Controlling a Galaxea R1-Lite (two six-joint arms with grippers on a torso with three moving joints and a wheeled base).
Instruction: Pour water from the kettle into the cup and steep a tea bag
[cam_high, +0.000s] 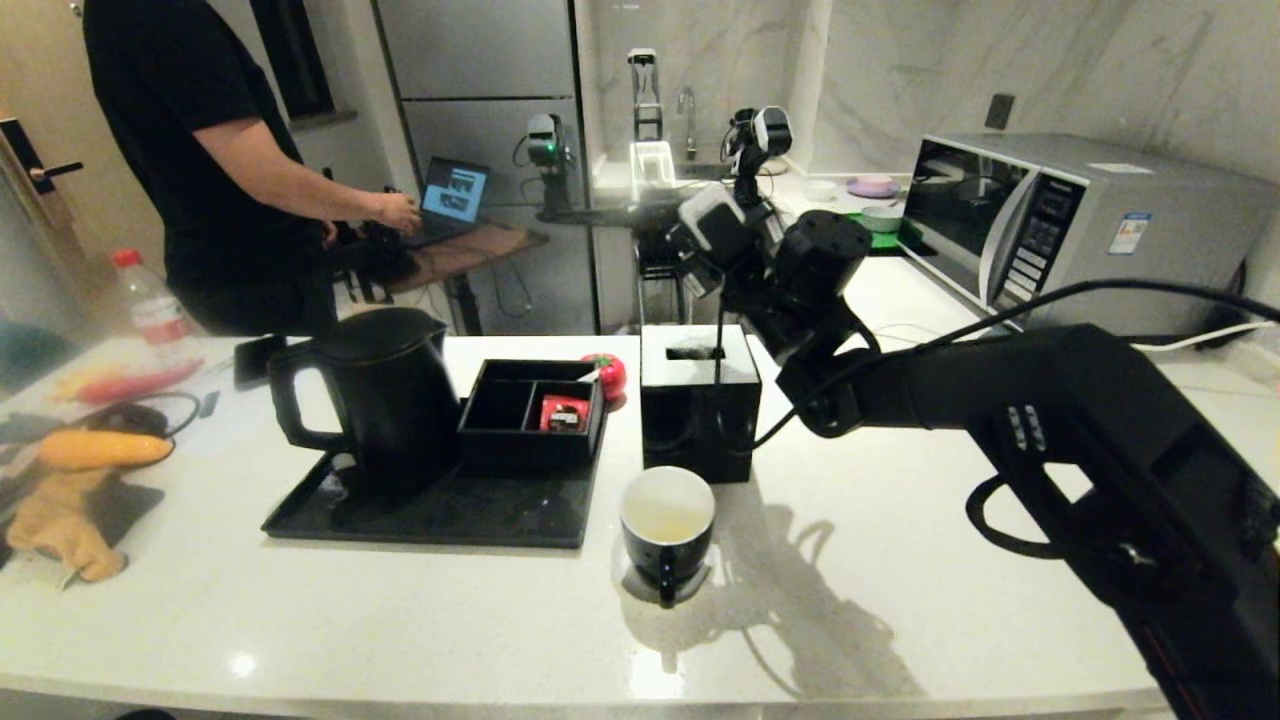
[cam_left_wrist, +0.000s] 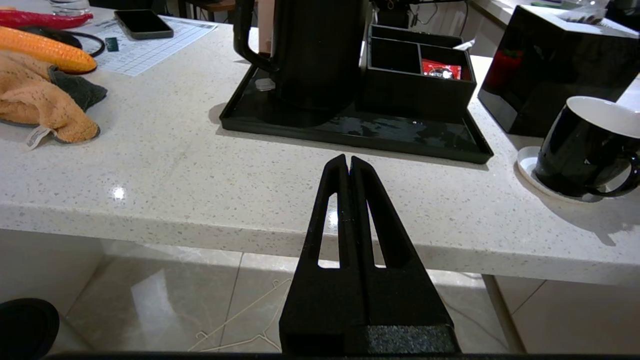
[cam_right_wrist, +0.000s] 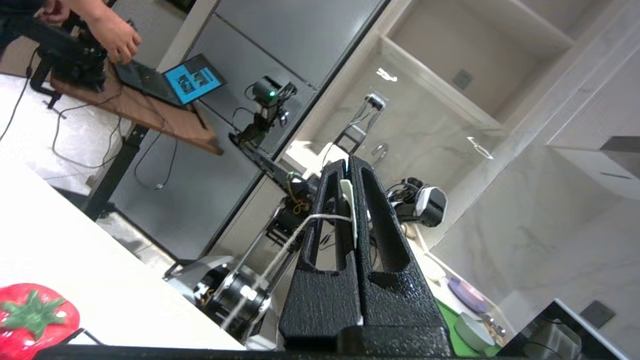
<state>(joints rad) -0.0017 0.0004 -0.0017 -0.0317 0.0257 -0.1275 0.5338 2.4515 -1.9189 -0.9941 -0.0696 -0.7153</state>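
Note:
The black cup (cam_high: 668, 520) stands on a white saucer at the counter's front middle, with pale yellowish water (cam_high: 664, 522) in its white inside. The matte black kettle (cam_high: 385, 395) stands upright on the black tray (cam_high: 430, 520) to the cup's left. My right gripper (cam_high: 715, 285) is raised above the black tissue box, shut on the tea bag's white paper tag (cam_right_wrist: 348, 200). The string (cam_high: 719, 345) hangs straight down from it towards the box top; the pouch is hidden. My left gripper (cam_left_wrist: 348, 161) is shut and empty, low before the counter's front edge.
A black tissue box (cam_high: 700, 400) stands just behind the cup. A black organiser (cam_high: 530, 410) on the tray holds a red packet (cam_high: 563, 413). A red tomato-shaped thing (cam_high: 606, 375) lies behind it. A microwave (cam_high: 1060, 220) is far right; cloth and corn (cam_high: 100, 450) lie left.

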